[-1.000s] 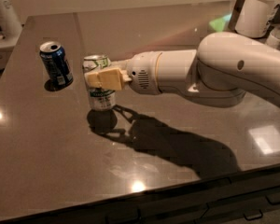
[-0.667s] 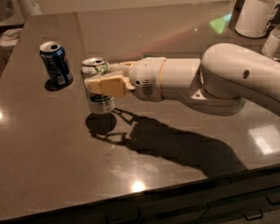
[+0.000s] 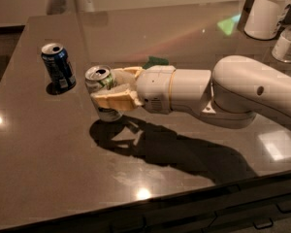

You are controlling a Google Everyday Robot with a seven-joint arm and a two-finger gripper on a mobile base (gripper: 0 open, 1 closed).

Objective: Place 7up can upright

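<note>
The 7up can, silver with green lettering and an open top, stands upright near the left middle of the dark table. Its base is at or just above the surface. My gripper reaches in from the right with its cream fingers closed on either side of the can's body. The lower part of the can is partly hidden by the near finger.
A dark blue can stands upright a short way left of the 7up can. A white tub and a small clear bottle stand at the back right. A green item lies behind my wrist. The table's front edge runs along the bottom.
The gripper still holds the can in nearly the same spot, a touch lower. The arm behind it has shifted slightly.
</note>
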